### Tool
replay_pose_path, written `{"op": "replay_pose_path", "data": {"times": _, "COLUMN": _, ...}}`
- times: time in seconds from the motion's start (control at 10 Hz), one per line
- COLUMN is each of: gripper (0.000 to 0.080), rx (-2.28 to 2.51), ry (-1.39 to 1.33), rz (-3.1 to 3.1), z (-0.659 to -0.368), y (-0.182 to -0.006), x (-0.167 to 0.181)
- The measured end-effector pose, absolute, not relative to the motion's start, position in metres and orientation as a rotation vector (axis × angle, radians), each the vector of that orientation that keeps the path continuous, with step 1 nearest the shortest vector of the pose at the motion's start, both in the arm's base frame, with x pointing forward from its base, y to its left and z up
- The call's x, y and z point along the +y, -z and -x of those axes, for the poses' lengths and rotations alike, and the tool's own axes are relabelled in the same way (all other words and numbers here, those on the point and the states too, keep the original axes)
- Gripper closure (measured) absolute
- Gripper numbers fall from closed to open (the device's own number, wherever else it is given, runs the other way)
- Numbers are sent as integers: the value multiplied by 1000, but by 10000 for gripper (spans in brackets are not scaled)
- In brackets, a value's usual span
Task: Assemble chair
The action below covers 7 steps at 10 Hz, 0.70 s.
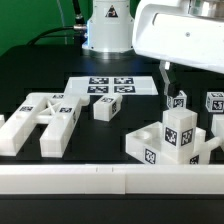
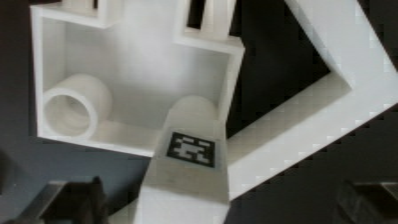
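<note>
The chair lies in loose white tagged parts. A square seat block [image 1: 150, 146] sits at the exterior view's right with an upright tagged leg [image 1: 180, 128] standing on it. In the wrist view the seat block [image 2: 125, 70] shows a round hole [image 2: 71, 106], and the tagged leg [image 2: 192, 150] runs down between my fingers. My gripper [image 1: 169, 84] hangs just above this group. In the wrist view my gripper [image 2: 217, 206] is open; its dark fingertips [image 2: 71, 202] stand wide on either side of the leg without touching it.
A white frame part [image 1: 42, 122] lies at the exterior view's left, with a small tagged cube [image 1: 104, 108] near the middle. Two small tagged pieces [image 1: 214, 101] stand at the far right. The marker board [image 1: 112, 86] lies behind. A white rail [image 1: 100, 181] runs along the front.
</note>
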State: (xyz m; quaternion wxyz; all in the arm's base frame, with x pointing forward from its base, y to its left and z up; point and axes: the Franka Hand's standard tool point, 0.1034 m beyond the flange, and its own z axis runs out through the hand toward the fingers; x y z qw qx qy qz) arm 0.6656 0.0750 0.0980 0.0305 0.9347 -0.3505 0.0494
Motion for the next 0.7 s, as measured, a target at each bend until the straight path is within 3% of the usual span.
{"op": "replay_pose_path", "data": {"times": 0.1, "gripper": 151, "rx": -1074, "ry": -154, "rz": -2884, "z": -665, "y": -99, "x": 75}}
{"op": "replay_pose_path", "data": {"times": 0.3, "gripper": 151, "rx": -885, "ry": -190, "rz": -2976, "z": -635, "y": -112, "x": 73}}
{"op": "replay_pose_path", "data": {"times": 0.5, "gripper": 151, "rx": -855, "ry": -168, "rz": -3002, "z": -589, "y": -106, "x": 30}}
{"op": "replay_pose_path", "data": {"times": 0.7, "gripper": 151, "rx": -865, "ry": -170, "rz": -3000, "z": -595, "y": -106, "x": 38}}
